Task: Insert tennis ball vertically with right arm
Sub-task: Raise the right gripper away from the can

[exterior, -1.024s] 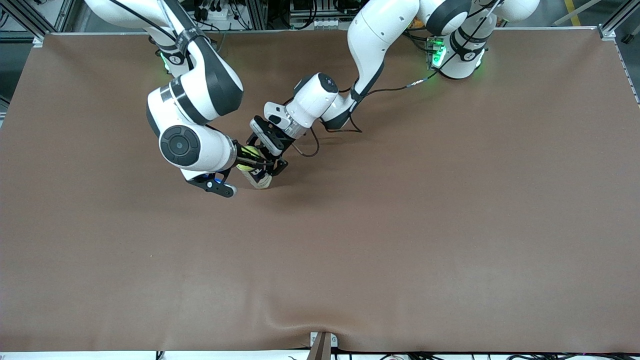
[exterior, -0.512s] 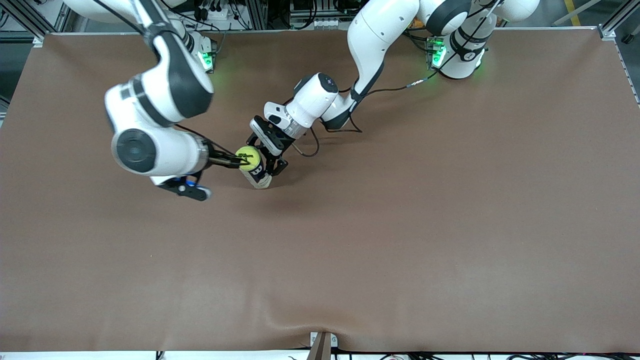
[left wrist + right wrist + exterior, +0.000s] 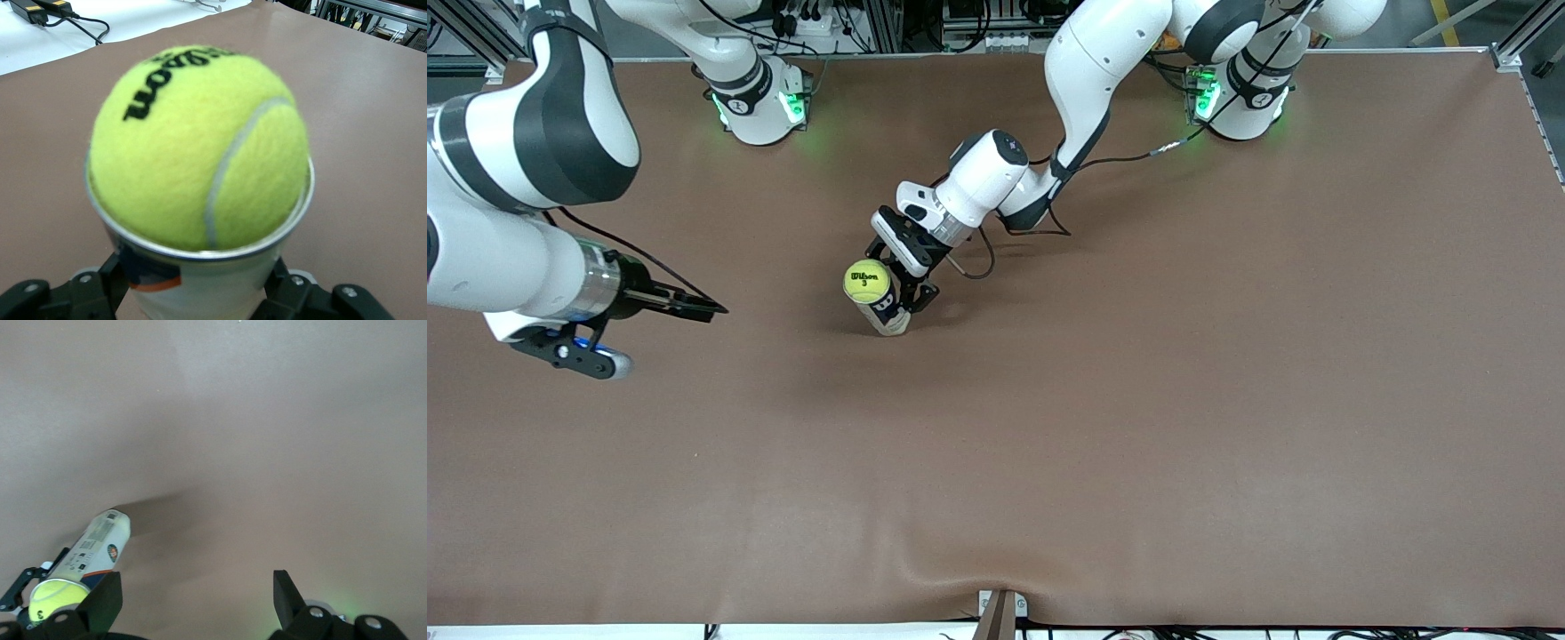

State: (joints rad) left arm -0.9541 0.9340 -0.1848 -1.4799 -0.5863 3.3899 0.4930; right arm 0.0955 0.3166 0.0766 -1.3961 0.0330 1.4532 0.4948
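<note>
the right gripper (image 3: 716,310) hangs wide and empty over bare table toward its arm's end. the left gripper (image 3: 903,298) clamps the upright tennis ball can (image 3: 886,313); the tennis ball (image 3: 867,281) sits in its mouth, light, fuzzy, springy, likely best pressed from above.

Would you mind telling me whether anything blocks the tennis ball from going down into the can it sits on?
Nothing visible does. The tennis ball rests in the open mouth of the can, which the left gripper holds upright on the table. The right gripper, open, is off toward the right arm's end.
</note>
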